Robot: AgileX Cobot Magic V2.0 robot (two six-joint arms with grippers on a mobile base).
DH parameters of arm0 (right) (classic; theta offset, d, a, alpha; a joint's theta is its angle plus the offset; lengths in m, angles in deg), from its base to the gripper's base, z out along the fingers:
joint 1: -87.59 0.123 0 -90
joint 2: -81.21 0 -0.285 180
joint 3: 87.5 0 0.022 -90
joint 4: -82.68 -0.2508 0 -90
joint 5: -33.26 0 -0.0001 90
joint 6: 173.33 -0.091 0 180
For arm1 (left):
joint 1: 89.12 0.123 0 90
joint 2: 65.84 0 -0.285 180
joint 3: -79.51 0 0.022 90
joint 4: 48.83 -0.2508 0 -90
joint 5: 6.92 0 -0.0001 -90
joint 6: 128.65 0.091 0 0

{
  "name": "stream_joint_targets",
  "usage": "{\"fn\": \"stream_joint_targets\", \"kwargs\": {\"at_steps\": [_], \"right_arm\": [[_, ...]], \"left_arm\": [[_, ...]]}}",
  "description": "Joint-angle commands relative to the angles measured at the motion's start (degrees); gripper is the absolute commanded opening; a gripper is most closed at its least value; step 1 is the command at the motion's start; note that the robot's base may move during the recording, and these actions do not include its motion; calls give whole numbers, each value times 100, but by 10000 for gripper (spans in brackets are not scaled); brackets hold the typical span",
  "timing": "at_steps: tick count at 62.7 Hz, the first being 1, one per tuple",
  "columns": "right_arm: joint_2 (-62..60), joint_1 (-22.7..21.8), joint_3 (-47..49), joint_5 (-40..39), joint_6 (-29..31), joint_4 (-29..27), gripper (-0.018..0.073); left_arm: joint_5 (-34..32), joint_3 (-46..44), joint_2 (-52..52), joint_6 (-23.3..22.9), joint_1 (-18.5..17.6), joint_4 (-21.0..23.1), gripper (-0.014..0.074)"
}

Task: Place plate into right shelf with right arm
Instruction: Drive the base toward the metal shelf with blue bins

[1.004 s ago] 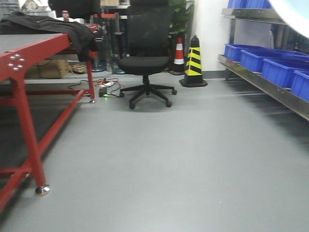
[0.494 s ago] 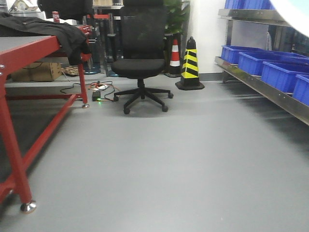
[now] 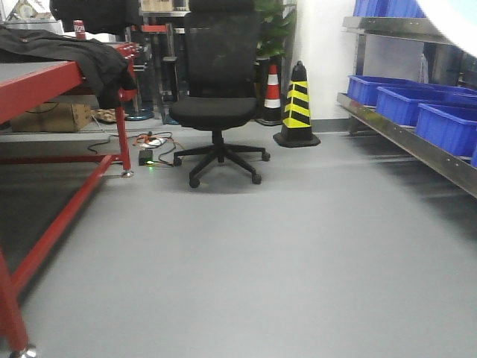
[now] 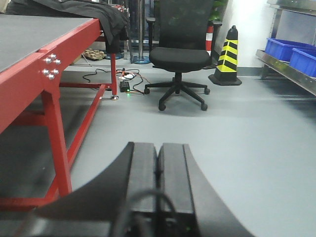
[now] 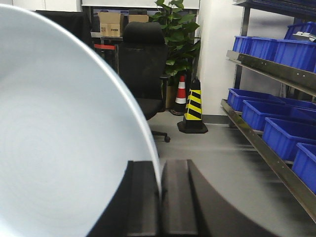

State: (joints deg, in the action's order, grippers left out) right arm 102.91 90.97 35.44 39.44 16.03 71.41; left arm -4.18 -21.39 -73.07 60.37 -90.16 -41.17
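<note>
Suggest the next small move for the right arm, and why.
Probably swing it right, toward the shelf. The right jaws are shut on the plate at its rim, so the grasp looks done. The shelf and its blue bins lie off to the right, not in front of the plate.

The plate (image 5: 64, 143), filling the left of the right-wrist view, was plain glossy white with no pattern. Below it the right end effector (image 5: 160, 170) was black, and so was the left end effector (image 4: 158, 150). Along the right edge the shelf (image 5: 269, 68) was silvery steel and its bins (image 5: 281, 133) bright blue. The surface (image 4: 29, 39) had a grey top on a red frame. The nearer cone (image 3: 297, 104) bore yellow and black stripes, the farther cone (image 3: 273, 83) red and white bands. The chair (image 3: 220, 97) was black, the plant (image 5: 177, 29) green, the floor (image 3: 298, 261) plain grey.
</note>
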Motion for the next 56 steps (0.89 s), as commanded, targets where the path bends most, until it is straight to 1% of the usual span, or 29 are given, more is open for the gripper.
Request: {"fn": "stream_joint_targets", "kwargs": {"at_steps": [1,56], "right_arm": [[44,-19,171,-528,23,-24,56],[44,-19,171,-528,23,-24,56]], "left_arm": [[-516,59,59,-40,-11,47,-128],[-516,59,59,-40,-11,47,-128]]}}
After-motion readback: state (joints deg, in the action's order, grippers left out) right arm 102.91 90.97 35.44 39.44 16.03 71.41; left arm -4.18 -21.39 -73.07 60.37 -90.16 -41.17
